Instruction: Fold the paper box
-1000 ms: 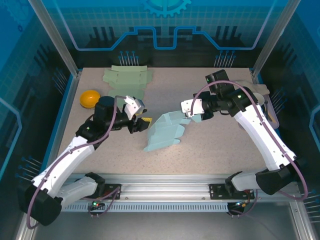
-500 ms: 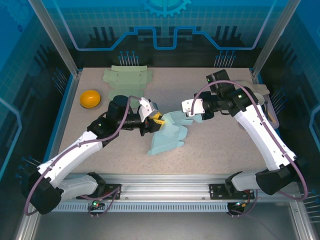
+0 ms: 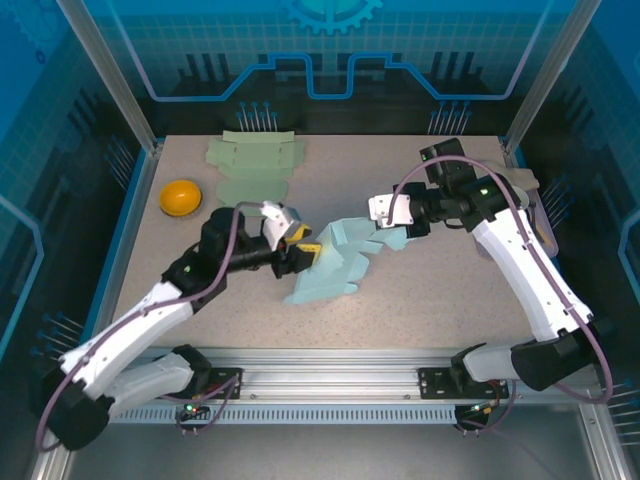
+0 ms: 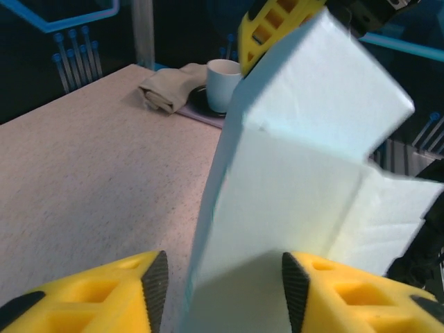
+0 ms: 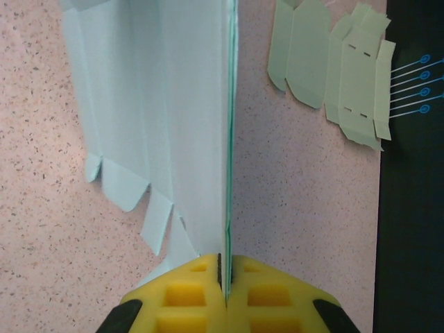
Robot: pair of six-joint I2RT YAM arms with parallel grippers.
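The pale blue-green paper box (image 3: 335, 262), partly folded, is held up in the air over the table's middle. My right gripper (image 3: 385, 222) is shut on the box's upper right edge; the right wrist view shows the thin sheet (image 5: 159, 104) pinched between the yellow fingers of the right gripper (image 5: 225, 274). My left gripper (image 3: 303, 252) sits at the box's left side. In the left wrist view the left gripper (image 4: 225, 291) stands open, with the box's folded wall (image 4: 305, 159) rising in the gap. Bare table shows between the left pad (image 4: 157, 284) and the paper.
Flat green box blanks (image 3: 255, 165) lie at the back left, also seen as blanks (image 5: 333, 62) from the right wrist. An orange bowl (image 3: 180, 195) sits left of them. A white cup (image 4: 222, 83) and a beige cloth (image 4: 170, 87) are at the back right.
My left gripper reached right to the box, closed, then opened again and drew back slightly. The box shifted and its left end dropped a little. The right gripper kept its grip.
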